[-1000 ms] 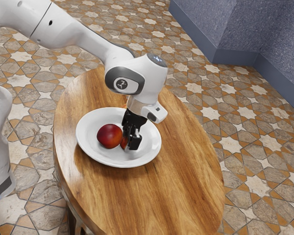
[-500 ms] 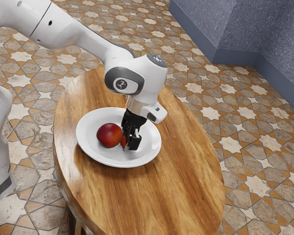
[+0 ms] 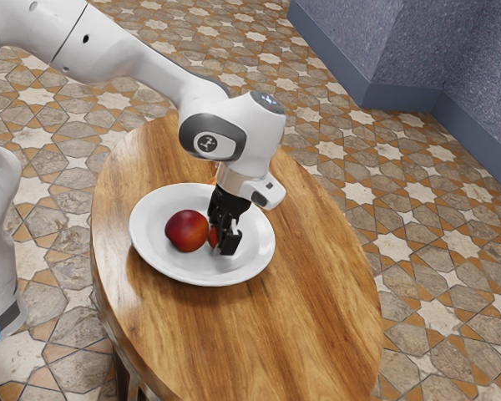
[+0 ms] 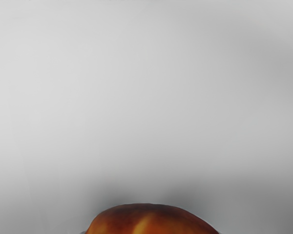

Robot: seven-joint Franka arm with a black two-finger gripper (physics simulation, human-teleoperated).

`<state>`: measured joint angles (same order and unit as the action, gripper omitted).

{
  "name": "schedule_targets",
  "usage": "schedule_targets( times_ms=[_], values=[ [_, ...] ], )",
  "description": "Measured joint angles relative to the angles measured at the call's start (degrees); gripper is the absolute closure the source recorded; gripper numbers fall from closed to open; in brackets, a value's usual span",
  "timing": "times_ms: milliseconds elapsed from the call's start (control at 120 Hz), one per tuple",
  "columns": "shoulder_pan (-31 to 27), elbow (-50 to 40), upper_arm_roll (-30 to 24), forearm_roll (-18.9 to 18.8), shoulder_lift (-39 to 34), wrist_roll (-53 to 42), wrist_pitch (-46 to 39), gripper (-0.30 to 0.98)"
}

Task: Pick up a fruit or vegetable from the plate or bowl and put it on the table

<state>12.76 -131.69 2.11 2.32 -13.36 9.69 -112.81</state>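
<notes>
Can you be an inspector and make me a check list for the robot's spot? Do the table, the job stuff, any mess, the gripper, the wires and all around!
Surface: wooden table, brown with a rounded edge, standing upright.
Plate: white plate, resting on the table.
Fruit: dark red round fruit, in the plate.
Second thing: reddish-orange thing, mostly hidden in the exterior view, close by the gripper; I can't tell its kind.
Clutter: nothing seen.
Gripper: black gripper, low inside the plate's rim, next to the red fruit.
Cables: nothing seen.
Surroundings: patterned tile floor and speckled blue-grey wall.
</notes>
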Motion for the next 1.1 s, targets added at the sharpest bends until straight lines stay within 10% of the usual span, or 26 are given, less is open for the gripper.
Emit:
schedule_targets(
  times_ms=[850, 1100],
  values=[
    [0.00, 3.99, 0.86, -1.27, 0.55, -0.73, -1.62, 0.48],
    [1.46, 29.03, -0.51, -4.04, 12.75, -0.88, 4.89, 0.49]
  ],
)
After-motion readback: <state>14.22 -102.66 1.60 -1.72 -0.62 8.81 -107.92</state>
